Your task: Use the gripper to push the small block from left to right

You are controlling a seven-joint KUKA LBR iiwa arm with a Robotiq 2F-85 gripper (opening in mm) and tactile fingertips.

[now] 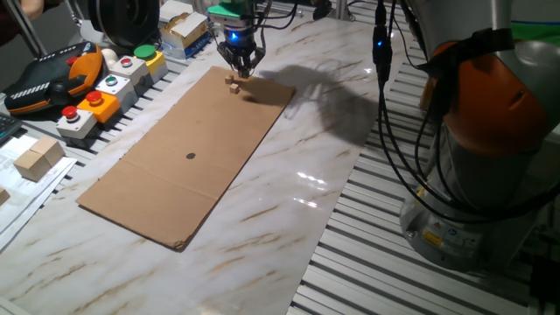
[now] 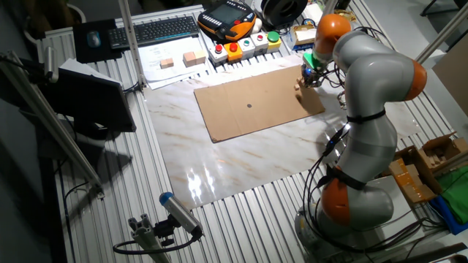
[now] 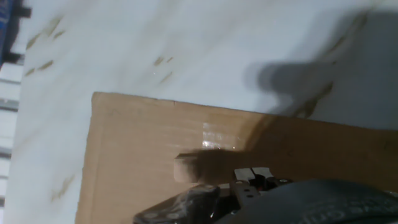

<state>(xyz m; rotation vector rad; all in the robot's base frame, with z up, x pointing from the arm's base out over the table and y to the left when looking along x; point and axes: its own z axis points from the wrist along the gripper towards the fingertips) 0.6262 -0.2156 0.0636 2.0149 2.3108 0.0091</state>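
Hand view puts the small block right in front of my fingers, blurred and pale brown, resting on the cardboard sheet near one of its corners, with the dark bulk of my own hand filling the bottom edge just beside it. From one fixed view, my gripper hangs low over the far end of the cardboard sheet, its blue light glowing and the green fitting above it, and the small block sits just below and slightly to the left of my fingertips, very close, though I cannot tell whether they touch it. From the other fixed view, my gripper is at the right end of the cardboard sheet, with the small block just beside it on the side toward the sheet's middle. My fingers look drawn close together, holding nothing, but how far apart they stand I cannot tell for certain. Around the sheet lies the marble tabletop, and a row of push-button boxes stands along its far left edge.
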